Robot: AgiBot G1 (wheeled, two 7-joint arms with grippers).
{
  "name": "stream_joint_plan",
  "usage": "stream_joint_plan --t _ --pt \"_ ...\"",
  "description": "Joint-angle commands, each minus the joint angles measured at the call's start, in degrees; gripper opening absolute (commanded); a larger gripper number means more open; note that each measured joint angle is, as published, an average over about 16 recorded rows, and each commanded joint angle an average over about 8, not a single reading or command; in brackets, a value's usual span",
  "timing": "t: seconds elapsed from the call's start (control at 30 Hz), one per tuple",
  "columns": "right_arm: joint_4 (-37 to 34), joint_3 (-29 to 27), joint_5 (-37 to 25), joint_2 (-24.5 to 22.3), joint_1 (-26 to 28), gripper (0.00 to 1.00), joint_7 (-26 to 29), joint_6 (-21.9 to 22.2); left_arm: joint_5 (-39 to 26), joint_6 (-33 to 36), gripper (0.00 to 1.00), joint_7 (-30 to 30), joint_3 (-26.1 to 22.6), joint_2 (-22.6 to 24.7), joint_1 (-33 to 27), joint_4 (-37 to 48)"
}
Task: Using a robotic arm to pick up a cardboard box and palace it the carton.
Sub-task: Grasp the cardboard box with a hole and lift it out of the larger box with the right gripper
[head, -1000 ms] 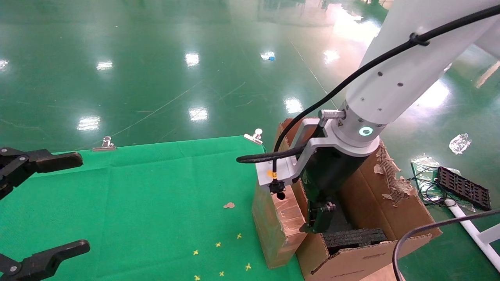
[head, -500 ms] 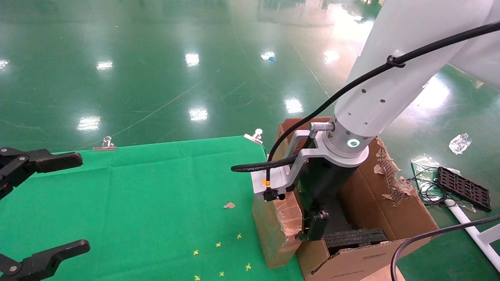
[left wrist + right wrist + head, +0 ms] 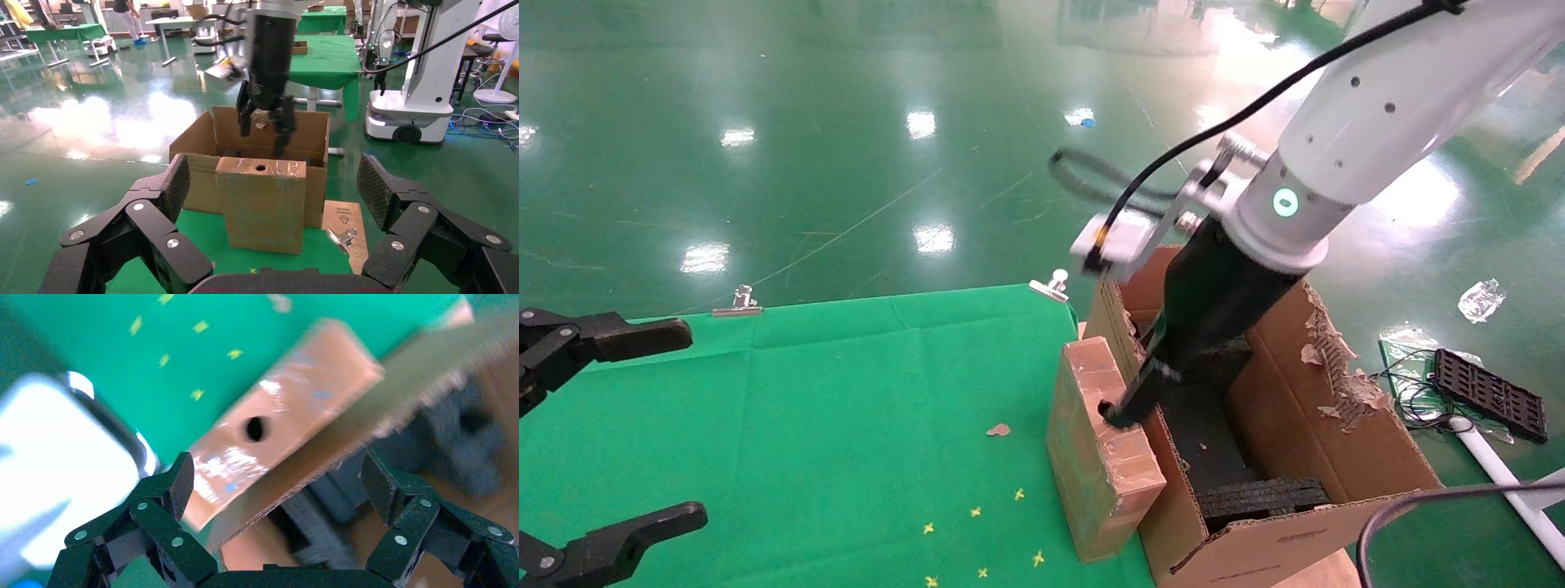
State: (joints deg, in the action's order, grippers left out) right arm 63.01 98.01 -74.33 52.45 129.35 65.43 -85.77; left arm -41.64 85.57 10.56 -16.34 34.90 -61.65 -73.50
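The cardboard box stands upright on the green table, its holed top face up, leaning against the outer wall of the carton. My right gripper hangs open over the carton's near wall, one finger close to the box's hole and nothing between its fingers. The right wrist view shows the box and the carton's wall below the open right gripper. My left gripper is parked open at the table's left. From the left gripper I look across at the box and the carton.
Black foam inserts lie inside the carton, whose right flap is torn. Metal clips hold the cloth at the table's far edge. A paper scrap lies on the cloth. A black tray and cables are on the floor.
My right arm has turned its gripper and shifted it a little at the rim beside the box's top. The box and left gripper have not moved.
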Motion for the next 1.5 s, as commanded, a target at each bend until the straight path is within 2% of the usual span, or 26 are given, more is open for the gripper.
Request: stream_joint_plan --t 0.03,0.17,0.5,0.53,0.57,0.63,0.67,0.77,0.8,0.83,0.9,0.93,1.5 --pt "-3.79 0.18 0.56 0.28 -0.31 1.0 4.78 0.49 0.01 0.0 1.0 0.0 -0.01 0.0 0.0 0.0" --pt "-9.15 -0.24 3.2 0.75 -2.76 1.0 7.89 1.57 0.02 -0.01 1.0 -0.01 -0.02 -0.01 -0.01 0.0" --pt "-17.32 0.76 4.83 4.13 -7.86 1.0 8.92 1.19 0.04 -0.03 1.0 -0.03 -0.06 -0.03 -0.01 0.0" --pt "-17.84 0.93 4.79 4.49 -8.16 0.98 8.97 0.99 0.05 -0.03 1.0 -0.03 -0.07 -0.03 -0.01 0.0" --pt "-18.29 1.08 4.73 4.83 -8.44 0.92 9.01 0.79 0.05 -0.03 1.0 -0.04 -0.07 -0.03 -0.02 0.0" --pt "-18.97 1.35 4.68 5.43 -8.98 0.69 9.01 0.41 0.05 -0.03 0.96 -0.04 -0.08 -0.03 -0.02 0.0" --pt "-19.21 1.48 4.64 5.69 -9.21 0.56 9.0 0.22 0.06 -0.04 0.87 -0.04 -0.08 -0.03 -0.02 0.0" --pt "-19.51 1.9 4.34 6.4 -9.67 0.19 9.06 -0.28 0.07 -0.04 0.51 -0.05 -0.09 -0.04 -0.02 0.0" --pt "-19.49 2.05 4.19 6.6 -9.76 0.08 9.15 -0.41 0.07 -0.04 0.38 -0.05 -0.1 -0.04 -0.02 0.0" --pt "-19.39 2.19 4.02 6.79 -9.8 0.02 9.27 -0.52 0.07 -0.04 0.26 -0.05 -0.1 -0.04 -0.02 0.0" --pt "-19.01 2.48 3.62 7.11 -9.79 0.0 9.64 -0.66 0.08 -0.05 0.05 -0.06 -0.11 -0.05 -0.02 0.0" --pt "-18.73 2.61 3.42 7.23 -9.77 0.0 9.88 -0.7 0.08 -0.05 0.01 -0.06 -0.11 -0.05 -0.02 0.0" --pt "-13.26 4.31 1.15 7.16 -10.07 0.0 14.37 -0.2 0.12 -0.08 0.0 -0.09 -0.18 -0.07 -0.04 0.0"
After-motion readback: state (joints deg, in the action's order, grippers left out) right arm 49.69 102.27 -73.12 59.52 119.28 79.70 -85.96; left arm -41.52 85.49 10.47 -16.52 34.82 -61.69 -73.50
